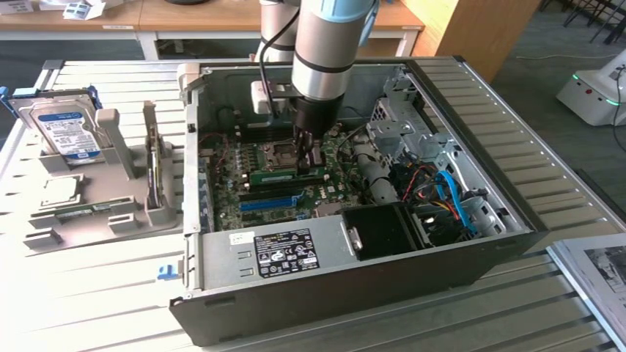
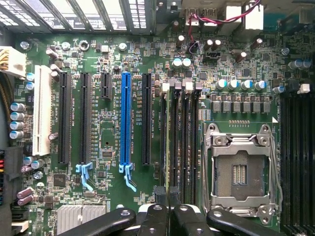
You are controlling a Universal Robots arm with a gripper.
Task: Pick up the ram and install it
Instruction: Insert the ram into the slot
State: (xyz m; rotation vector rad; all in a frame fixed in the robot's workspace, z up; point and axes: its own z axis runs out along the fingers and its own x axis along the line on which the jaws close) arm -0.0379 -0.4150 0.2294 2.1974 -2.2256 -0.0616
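Claw pinched shut on the ram, just beside the processor socket. Wants stick upright, both ends lined over memory slot; press evenly, no twist.

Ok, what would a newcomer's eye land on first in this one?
The open computer case on the slatted table, with the robot arm reaching straight down into it. Its shut gripper sits at one end of the green ram, which stands on edge on the motherboard, beside the bare CPU socket. At the exterior view's left, a hard drive leans in a grey holder.
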